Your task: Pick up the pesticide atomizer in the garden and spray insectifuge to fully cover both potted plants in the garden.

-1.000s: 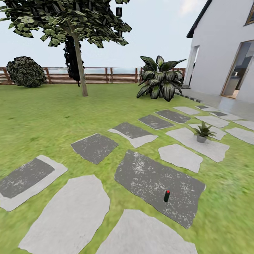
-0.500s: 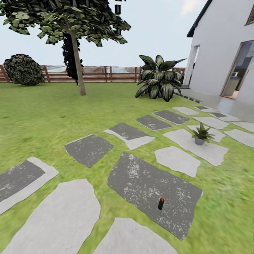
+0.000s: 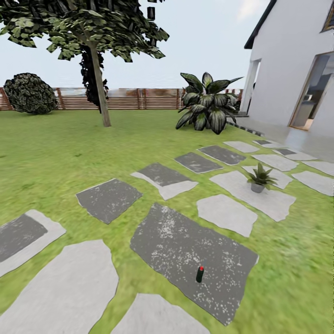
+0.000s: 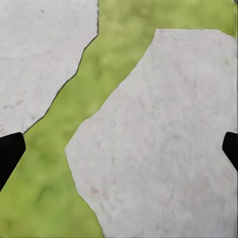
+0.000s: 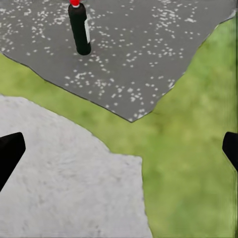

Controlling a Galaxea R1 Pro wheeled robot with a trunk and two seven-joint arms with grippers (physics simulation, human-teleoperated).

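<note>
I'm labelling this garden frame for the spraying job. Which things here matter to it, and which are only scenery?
Belongs to the job:
- pesticide atomizer, upright on the dark speckled stepping stone
- potted plant on a pale stone

Just scenery:
- big striped shrub
- tree
- round bush
- wooden fence
- house

The pesticide atomizer (image 3: 200, 274), dark with a red top, stands upright on the dark speckled stone (image 3: 185, 250); one potted plant (image 3: 260, 178), seemingly grey-potted, sits well beyond.

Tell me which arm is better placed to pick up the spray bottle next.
Probably the right. The spray bottle stands on dark stone ahead of the open right gripper; the left gripper faces pale stone and grass.
</note>
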